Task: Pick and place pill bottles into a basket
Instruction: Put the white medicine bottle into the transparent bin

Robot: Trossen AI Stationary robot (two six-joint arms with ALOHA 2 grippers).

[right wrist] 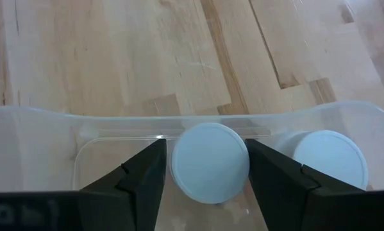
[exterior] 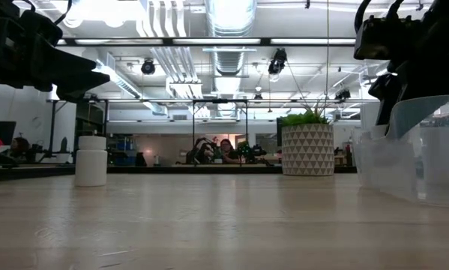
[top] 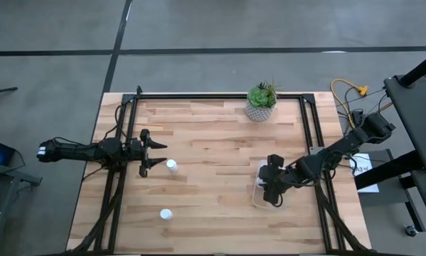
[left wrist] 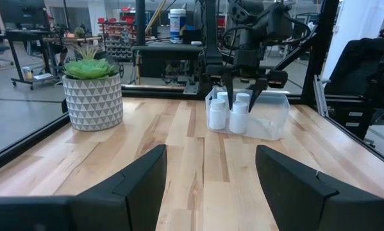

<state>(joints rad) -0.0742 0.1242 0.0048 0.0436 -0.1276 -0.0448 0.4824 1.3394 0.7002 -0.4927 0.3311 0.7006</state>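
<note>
Right gripper: the right gripper (top: 272, 186) sits in the lower right of the high view, right over the basket. In its own wrist view the two dark fingers (right wrist: 138, 176) stand on each side of a white cap (right wrist: 209, 162). They are close to the cap, but I cannot tell if they squeeze it or have let go.

Bottle at the fingers: this pill bottle is down inside the basket, near its left wall.

Basket: the clear basket (right wrist: 44, 138) rests on the table (top: 213, 149) at lower right in the high view. Another white cap (right wrist: 329, 158) shows just beside the first one. The left wrist view shows a small group of white bottles (left wrist: 238, 117) standing in the basket (left wrist: 276, 119). I cannot count them for sure.

Left gripper: the left gripper (top: 153, 156) is at middle left of the high view. Its fingers (left wrist: 137, 186) are spread wide and hold nothing.

Bottles still out: one pill bottle (top: 171, 166) stands just beside the left gripper's tips. Another (top: 166, 214) stands well apart, at lower left.

Other thing: a potted plant (top: 261, 102) stands at the top middle of the table.

How far along: some bottles are in. At least two are left on the table, so I think the job is more than half done.
</note>
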